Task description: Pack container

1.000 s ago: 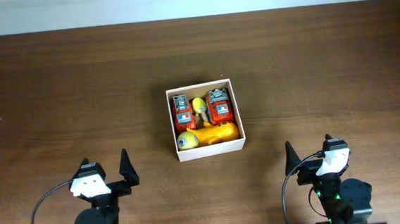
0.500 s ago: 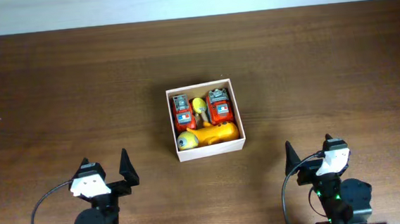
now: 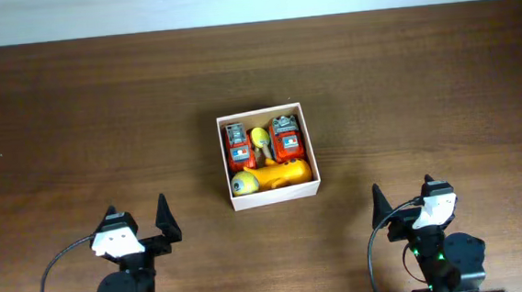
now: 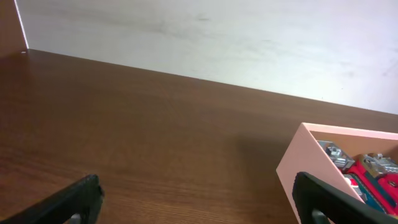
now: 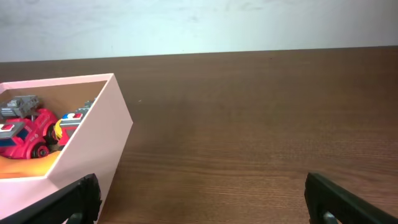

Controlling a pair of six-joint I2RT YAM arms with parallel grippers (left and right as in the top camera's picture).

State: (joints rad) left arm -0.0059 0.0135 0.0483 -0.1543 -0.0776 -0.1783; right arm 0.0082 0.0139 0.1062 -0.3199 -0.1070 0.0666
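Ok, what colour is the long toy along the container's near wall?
The long toy is yellow-orange; the overhead view shows it best.

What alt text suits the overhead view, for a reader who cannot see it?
A white-walled container sits on a brown table, holding two red toy vehicles, a small yellow toy and an orange-yellow toy. The left hand and right hand stand open and empty, apart from it.

A dark brown wood-grain table (image 3: 441,87) meets a plain pale wall (image 4: 249,43) along its far edge.
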